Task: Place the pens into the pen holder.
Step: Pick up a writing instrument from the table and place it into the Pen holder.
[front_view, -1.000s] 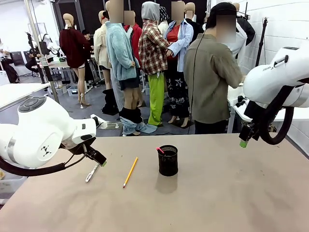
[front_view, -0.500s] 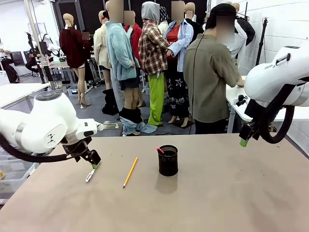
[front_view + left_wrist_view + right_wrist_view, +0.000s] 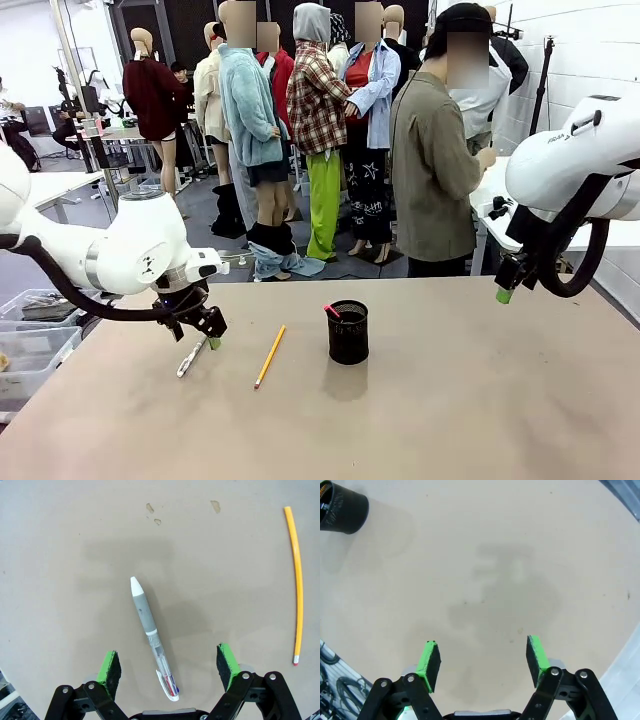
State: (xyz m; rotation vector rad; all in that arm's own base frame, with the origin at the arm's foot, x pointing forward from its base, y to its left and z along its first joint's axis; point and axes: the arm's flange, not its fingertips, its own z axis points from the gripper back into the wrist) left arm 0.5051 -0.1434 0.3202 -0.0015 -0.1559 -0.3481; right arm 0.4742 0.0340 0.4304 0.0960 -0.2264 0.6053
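A silver-white pen [image 3: 190, 357] lies flat on the table at the left. My left gripper [image 3: 210, 337] hangs open just above it, and the pen [image 3: 150, 635] sits between the spread green pads [image 3: 109, 667], untouched. A yellow pencil [image 3: 270, 355] lies a little to the right, seen too in the left wrist view [image 3: 296, 582]. The black mesh pen holder [image 3: 347, 332] stands mid-table with a red-pink-ended pen [image 3: 331, 311] sticking out. My right gripper [image 3: 507, 287] is raised at the far right, open and empty, its jaws [image 3: 483, 661] over bare table, the holder [image 3: 341, 511] far off.
A person in an olive shirt [image 3: 435, 165] stands beyond the far table edge, turned away. A clear plastic bin [image 3: 35, 345] sits off the table's left side. The brown tabletop [image 3: 450, 400] has wide free room at the right and front.
My left arm has swung in and moved its gripper down, to hang over the silver-white pen. The right arm has stayed still.
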